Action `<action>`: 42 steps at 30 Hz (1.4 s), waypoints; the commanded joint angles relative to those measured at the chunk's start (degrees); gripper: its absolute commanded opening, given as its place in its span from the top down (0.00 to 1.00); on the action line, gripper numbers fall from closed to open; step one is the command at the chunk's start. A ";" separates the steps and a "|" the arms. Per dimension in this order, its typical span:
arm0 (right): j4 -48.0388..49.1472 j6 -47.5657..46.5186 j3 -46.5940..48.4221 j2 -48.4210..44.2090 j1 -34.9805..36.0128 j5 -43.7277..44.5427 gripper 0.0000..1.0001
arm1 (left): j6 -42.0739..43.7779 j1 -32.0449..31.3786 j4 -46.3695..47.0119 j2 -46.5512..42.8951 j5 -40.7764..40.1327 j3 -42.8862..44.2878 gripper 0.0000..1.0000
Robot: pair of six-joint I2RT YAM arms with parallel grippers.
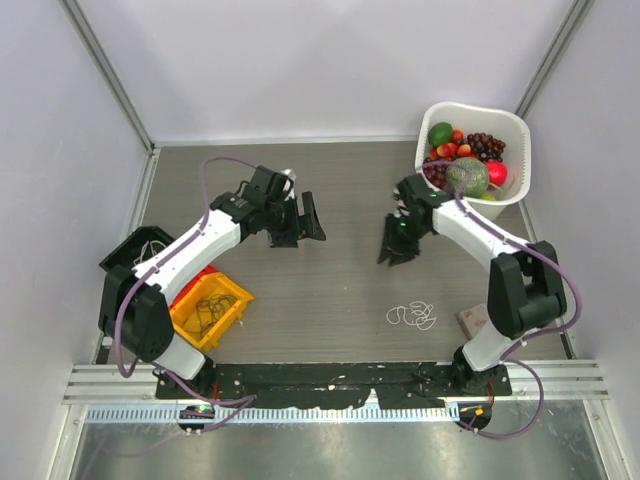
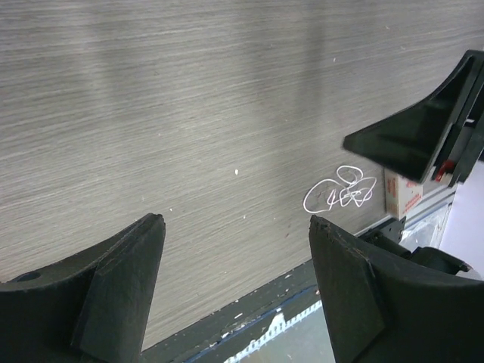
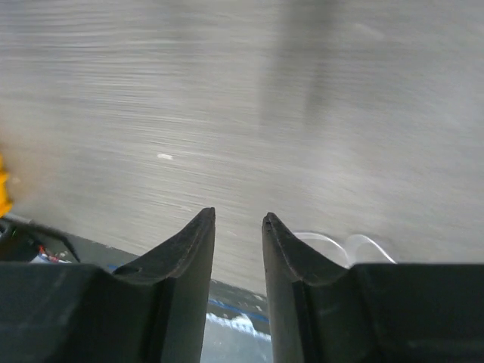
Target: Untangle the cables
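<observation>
left gripper (image 2: 236,219) — jaws wide apart, empty, over the tabletop (image 1: 330,180) left of middle | right gripper (image 3: 238,217) — jaws parted by a narrow gap, nothing between, right of middle | cable (image 1: 411,316): white, loose loops, flat near the tabletop's near edge, right of centre, clear of both grippers

Inspector: Condition of the enclosure?
Assessor: Plain pale walls (image 1: 300,60) stood on three sides, with slim metal posts (image 1: 110,75) at the back corners.
Inspector: And the work surface?
Assessor: The bench (image 1: 340,200) was grey wood-grain, evenly lit, with soft shadows. An aluminium rail (image 1: 585,380) ran along its near edge.
</observation>
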 commanded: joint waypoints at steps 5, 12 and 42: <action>-17.21 2.58 -16.34 -14.49 -12.57 22.30 0.51 | -0.36 -3.38 3.29 3.46 2.96 1.49 0.20; -14.85 3.04 -19.69 -14.86 -12.57 18.40 0.46 | -0.10 -5.32 3.12 4.96 3.75 2.64 0.20; 1.23 -1.28 -4.23 -2.46 3.43 -4.49 0.46 | -2.30 -5.41 4.70 13.73 8.76 2.29 0.42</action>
